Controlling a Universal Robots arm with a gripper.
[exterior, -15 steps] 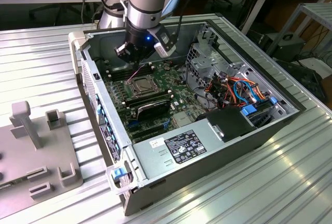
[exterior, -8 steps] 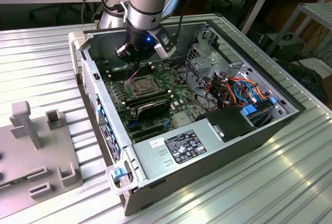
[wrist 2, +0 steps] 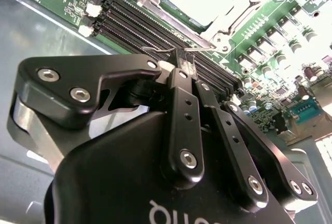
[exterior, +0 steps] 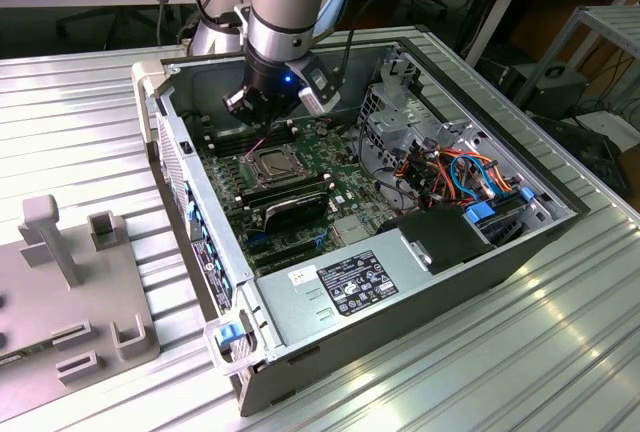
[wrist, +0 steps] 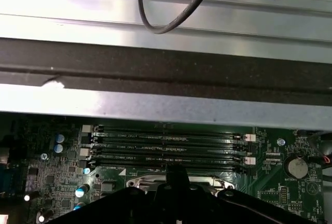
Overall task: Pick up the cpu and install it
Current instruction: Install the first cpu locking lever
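The gripper (exterior: 268,104) hangs in the upper middle of the exterior view, inside the open computer case (exterior: 470,282), its fingers (wrist 2: 182,79) drawn together near a thin wire-like lever by the memory slots (wrist 2: 155,24). The cpu (exterior: 270,164), square with no long axis, sits in its socket just below the gripper, toward frame centre. A white label (exterior: 352,282) on the power supply carries print too small to read.
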